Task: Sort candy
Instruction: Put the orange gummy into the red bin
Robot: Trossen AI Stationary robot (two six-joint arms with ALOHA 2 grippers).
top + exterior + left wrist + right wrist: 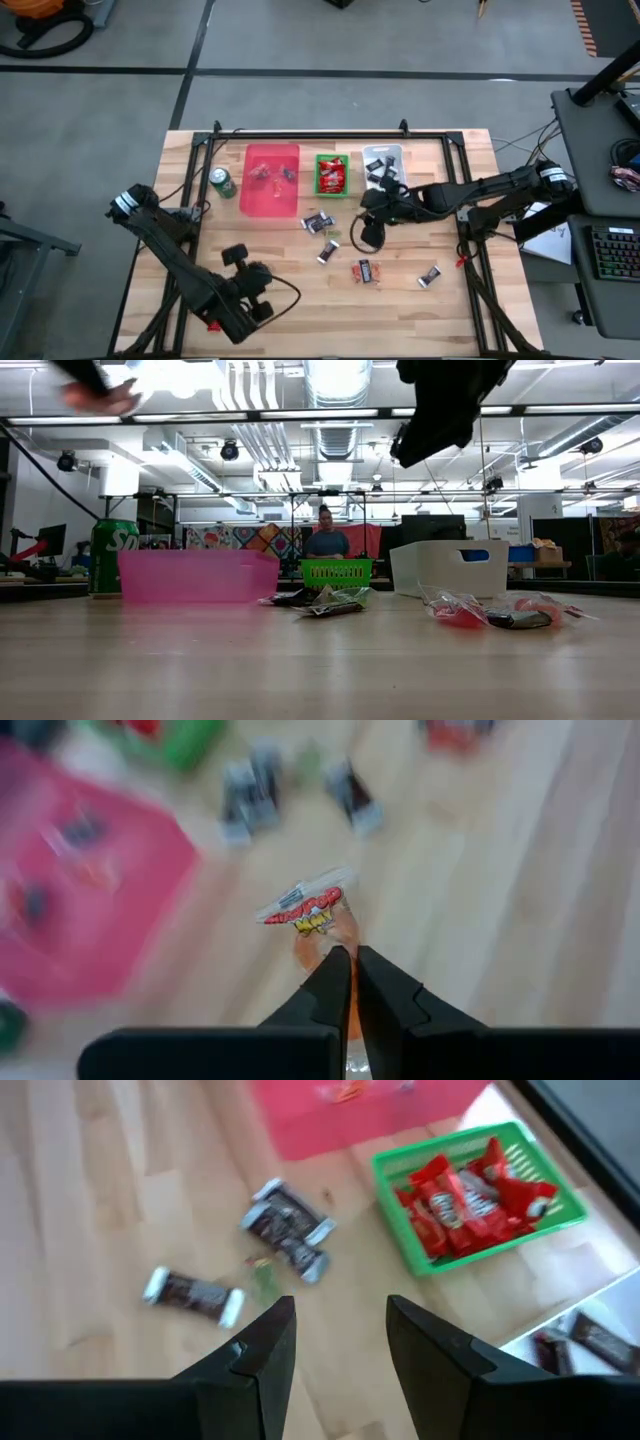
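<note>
While I look down from the high view, my left gripper sits over the near part of the counter, well apart from the pink bin; its jaws are clamped tight on a clear-wrapped sweet with red and yellow print, which sticks out past the fingertips in the left wrist view; my right gripper hovers just beyond the near right corner of the green basket, jaws standing apart with nothing between them, fingers showing wide in the right wrist view.

Beside the pink bin, on its right, stands the green basket, filled with red-wrapped sweets; past that sits the white bin with dark-wrapped sweets in it; a few small sweets lie inside the pink bin itself; a green drink can stands just left of it.

Loose candy lies on the counter near the pink bin's right corner: two dark-wrapped bars close together, another dark bar a little nearer me; farther off to the right, a red sweet and a dark one.

Across the room behind the green basket, in the low view, a person is seated.
</note>
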